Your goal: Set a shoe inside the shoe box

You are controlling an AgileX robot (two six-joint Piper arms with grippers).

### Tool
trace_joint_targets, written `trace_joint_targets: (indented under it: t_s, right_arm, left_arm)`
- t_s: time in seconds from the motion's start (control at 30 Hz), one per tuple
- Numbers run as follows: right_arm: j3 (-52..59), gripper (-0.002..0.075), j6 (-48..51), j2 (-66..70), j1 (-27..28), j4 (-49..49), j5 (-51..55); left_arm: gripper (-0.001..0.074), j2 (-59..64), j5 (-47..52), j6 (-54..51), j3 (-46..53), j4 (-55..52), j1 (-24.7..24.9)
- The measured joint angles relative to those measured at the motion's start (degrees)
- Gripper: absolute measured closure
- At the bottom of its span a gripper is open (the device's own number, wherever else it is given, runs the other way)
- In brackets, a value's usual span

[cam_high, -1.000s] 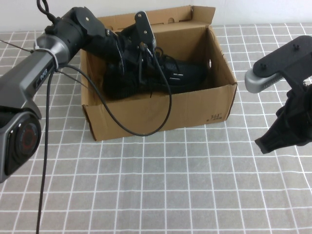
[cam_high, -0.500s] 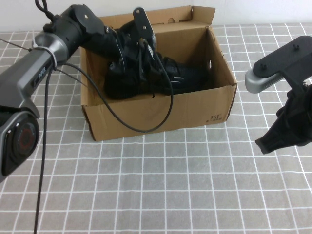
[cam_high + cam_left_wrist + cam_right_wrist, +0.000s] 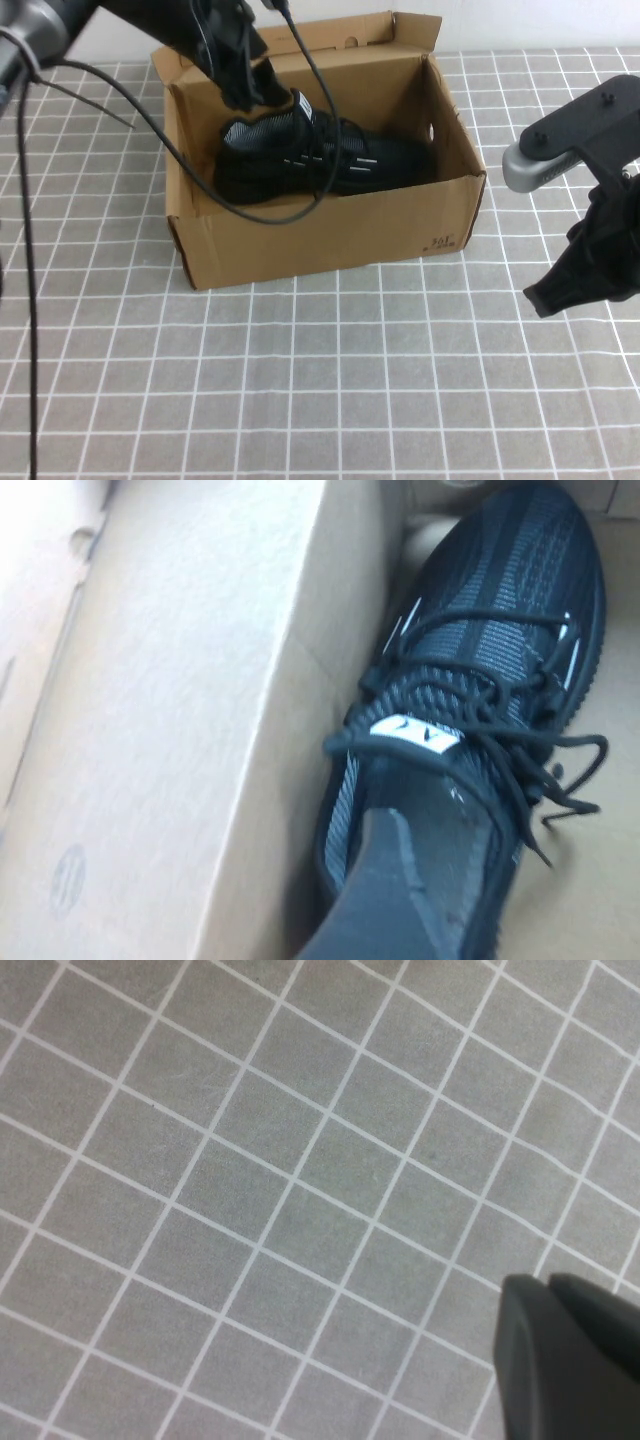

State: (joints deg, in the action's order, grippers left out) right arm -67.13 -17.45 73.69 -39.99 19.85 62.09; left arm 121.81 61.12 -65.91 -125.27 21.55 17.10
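Gridded table (image 3: 330,400): left gripper (image 3: 245,85) above shoe (image 3: 320,160), right gripper (image 3: 560,295) beside.

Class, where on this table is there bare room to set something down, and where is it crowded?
Free: the checked cloth in front of the shoe box, between it and the right claw. Crowded: inside the box, filled by the shoe, the left claw above its heel.

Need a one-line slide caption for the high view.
Shoe lies in shoe box; left gripper above its heel, right gripper parked aside.
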Motion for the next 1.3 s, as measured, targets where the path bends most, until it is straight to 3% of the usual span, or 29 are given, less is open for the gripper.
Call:
trace_joint_targets:
  t_s: [0.1, 0.17, 0.33, 0.43, 0.7, 0.9, 1.07, 1.3]
  right_arm:
    - [0.0, 0.0742, 0.0, 0.0, 0.0, 0.11, 0.0]
    - [0.0, 0.0742, 0.0, 0.0, 0.0, 0.11, 0.05]
    - [0.0, 0.0742, 0.0, -1.71, 0.0, 0.11, 0.3]
    - [0.0, 0.0742, 0.0, -4.76, 0.0, 0.11, 0.47]
    - [0.0, 0.0742, 0.0, -16.13, 0.0, -0.68, 0.62]
    - [0.0, 0.0742, 0.0, -23.93, 0.0, -3.71, 1.72]
    - [1.85, 0.0742, 0.0, -30.47, 0.0, -3.96, 1.53]
    - [11.85, 0.0742, -0.64, -39.61, 0.0, -3.96, -8.89]
  left_arm:
    - [0.0253, -2.89, 1.76, 4.58, 0.0, -1.28, 0.0]
    - [0.0313, -4.35, 2.98, 6.58, 0.0, -1.47, 0.0]
    - [0.0635, -8.23, 7.28, 9.21, 0.0, -1.36, 0.0]
    - [0.0705, -9.98, 9.77, 12.86, 0.0, -1.36, 0.0]
    - [0.0734, -15.93, 10.67, 21.58, 0.7, -1.73, 0.0]
    - [0.0734, -24.55, 7.84, 23.95, 8.02, -2.89, 0.0]
    - [0.0734, -35.01, -2.81, 25.05, 21.48, -3.48, 0.0]
    - [0.0734, -57.56, -26.9, 25.17, 53.28, -1.97, 0.0]
